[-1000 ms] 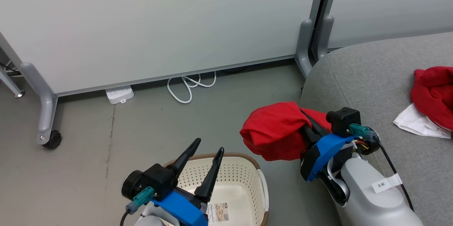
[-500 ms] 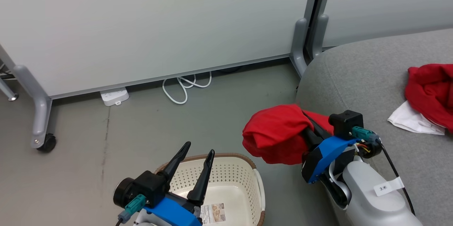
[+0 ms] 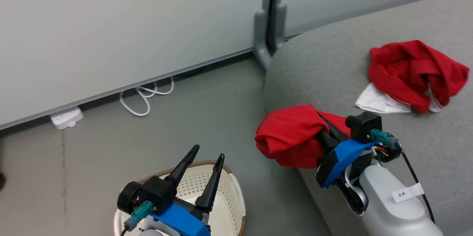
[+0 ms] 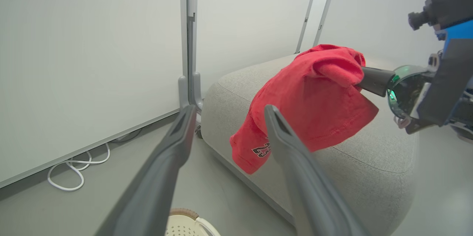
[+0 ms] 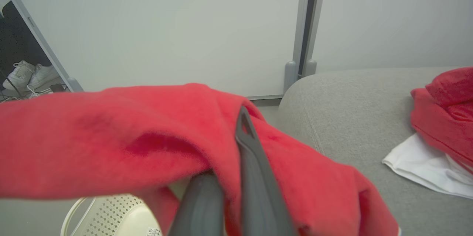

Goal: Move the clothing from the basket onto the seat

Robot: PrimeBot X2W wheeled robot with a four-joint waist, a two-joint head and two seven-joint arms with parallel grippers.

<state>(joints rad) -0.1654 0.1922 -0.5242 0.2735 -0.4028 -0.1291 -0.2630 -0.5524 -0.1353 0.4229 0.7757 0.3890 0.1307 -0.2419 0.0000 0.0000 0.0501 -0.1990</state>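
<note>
My right gripper (image 3: 322,132) is shut on a red garment (image 3: 290,134), held in the air at the left edge of the grey seat (image 3: 332,66). The same red garment (image 4: 310,103) drapes off the right gripper's fingers in the left wrist view, and it (image 5: 111,140) covers one fingertip in the right wrist view. A second red garment with white parts (image 3: 410,75) lies crumpled on the seat. The cream basket (image 3: 225,199) stands on the floor at the bottom, with nothing visible inside. My left gripper (image 3: 207,153) hangs open above it.
A white partition wall (image 3: 129,25) with grey feet (image 3: 264,49) runs behind. A white power strip (image 3: 66,117) and looped cable (image 3: 146,95) lie on the grey floor at its base. White shoes (image 5: 27,75) show past the partition's edge.
The camera has swung right, so the seat and basket have shifted left in the picture. The right gripper still holds the red garment, now over the seat's edge. The left gripper stays open.
</note>
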